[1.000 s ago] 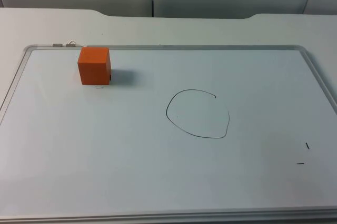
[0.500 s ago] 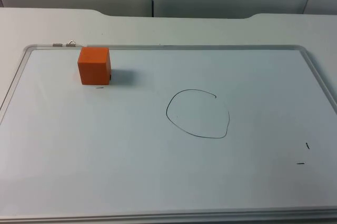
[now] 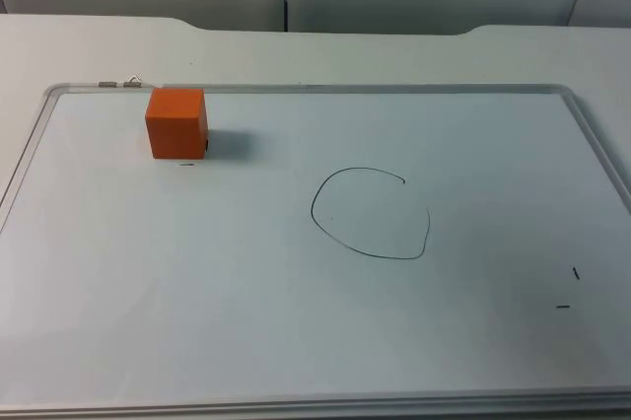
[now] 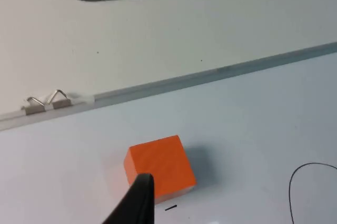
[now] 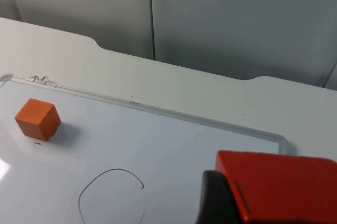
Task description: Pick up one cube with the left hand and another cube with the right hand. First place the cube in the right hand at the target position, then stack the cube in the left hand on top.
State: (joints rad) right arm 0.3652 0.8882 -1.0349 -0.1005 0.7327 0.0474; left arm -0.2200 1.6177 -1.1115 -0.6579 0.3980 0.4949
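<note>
So the left gripper (image 4: 138, 203) hovers with the small orange cube (image 4: 160, 165) just ahead of its fingertip; it's spread wide. Right gripper (image 5: 253, 203) is pinching a red cube (image 5: 279, 184), the pen-drawn circle (image 5: 111, 195) below and well ahead.

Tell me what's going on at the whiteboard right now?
The right pincer holds a red cube up above the table. The left pincer is above the orange cube, which sits untouched on the whiteboard near its far left corner. The drawn circle in the middle has nothing in it yet.
</note>
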